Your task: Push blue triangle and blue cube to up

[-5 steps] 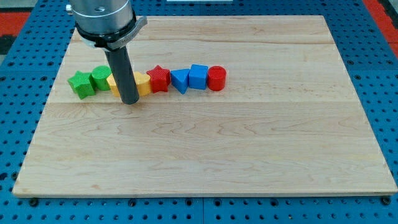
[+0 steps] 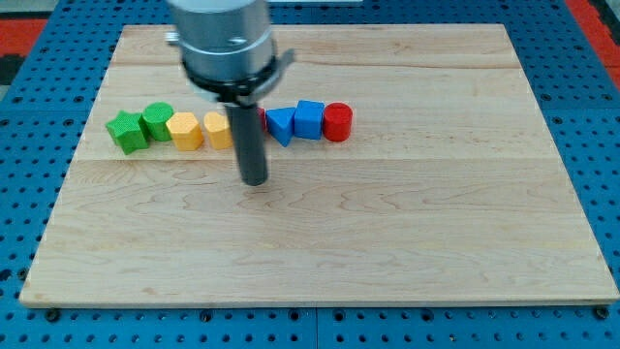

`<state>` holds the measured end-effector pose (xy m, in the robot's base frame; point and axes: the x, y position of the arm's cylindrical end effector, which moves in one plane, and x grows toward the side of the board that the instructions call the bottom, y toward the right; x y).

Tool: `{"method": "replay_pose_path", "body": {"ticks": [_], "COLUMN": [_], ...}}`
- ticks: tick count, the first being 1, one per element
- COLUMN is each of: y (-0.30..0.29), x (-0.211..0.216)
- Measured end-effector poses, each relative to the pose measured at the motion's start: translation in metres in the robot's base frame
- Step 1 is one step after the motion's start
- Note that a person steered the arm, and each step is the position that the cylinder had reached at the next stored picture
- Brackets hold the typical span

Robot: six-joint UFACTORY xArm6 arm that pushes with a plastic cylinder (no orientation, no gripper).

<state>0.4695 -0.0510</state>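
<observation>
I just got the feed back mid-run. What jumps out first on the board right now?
A row of small coloured blocks runs across the upper half of the wooden board: green star, green block, two yellow blocks, then the blue triangle, blue cube and red cylinder. The big grey arm's dark rod crosses the row's middle, hiding most of a red block. My tip sits below the row, left of both blue blocks.

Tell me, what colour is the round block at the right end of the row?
Red. The red cylinder shows clearly in the camera view.
</observation>
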Motion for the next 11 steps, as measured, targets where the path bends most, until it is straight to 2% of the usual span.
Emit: {"method": "replay_pose_path", "body": {"ticks": [1,5,6,11], "y": [0.018,0.019,0.019,0.028], "x": [-0.024,-0.121,-0.131,-0.119]}}
